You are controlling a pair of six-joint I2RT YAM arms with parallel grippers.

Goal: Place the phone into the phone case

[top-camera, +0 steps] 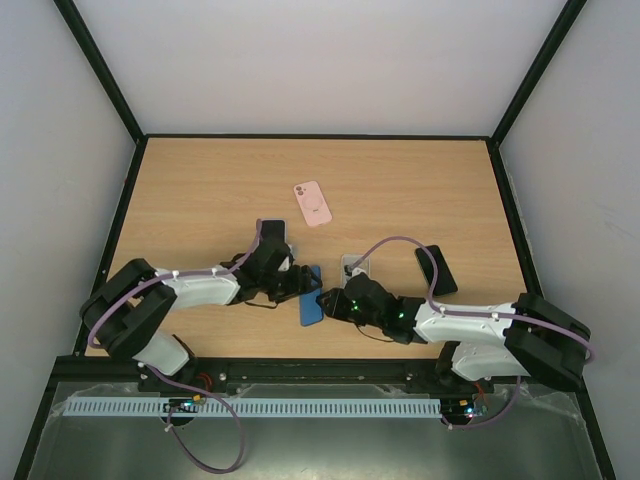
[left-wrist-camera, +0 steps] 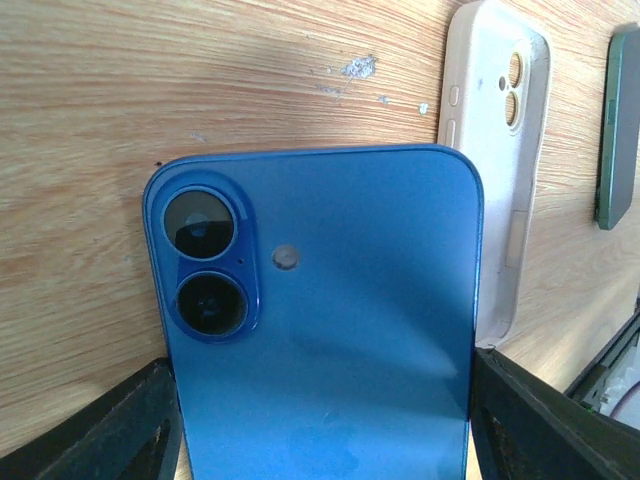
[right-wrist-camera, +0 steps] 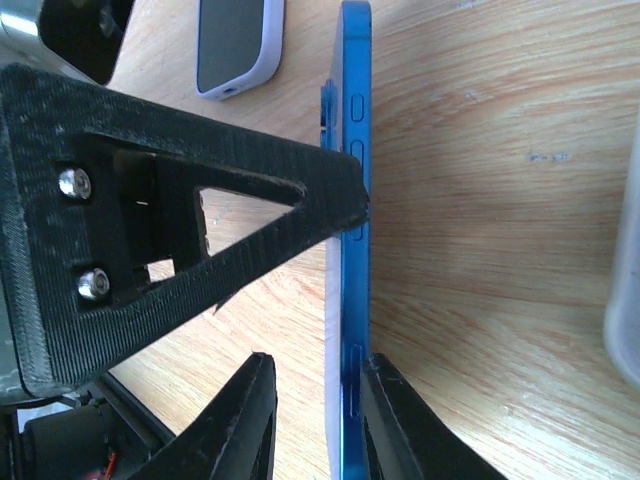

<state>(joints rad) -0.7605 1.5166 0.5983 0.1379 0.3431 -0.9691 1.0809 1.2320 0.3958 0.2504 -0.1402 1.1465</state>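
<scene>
The task is at an early stage: the blue phone (top-camera: 311, 296) is in no case, and seating it is all yet to do. It sits between the two arms near the front of the table (top-camera: 200, 190), held clear of a white case (left-wrist-camera: 495, 170) just to its right and well apart from a pink case (top-camera: 313, 203). The left gripper (left-wrist-camera: 320, 425) reaches in low from the left and clamps the blue phone across its width, camera side facing the wrist. The right gripper (right-wrist-camera: 320, 400) comes from the right, its narrow jaws straddling the phone's thin edge; whether they actually pinch it I cannot tell.
</scene>
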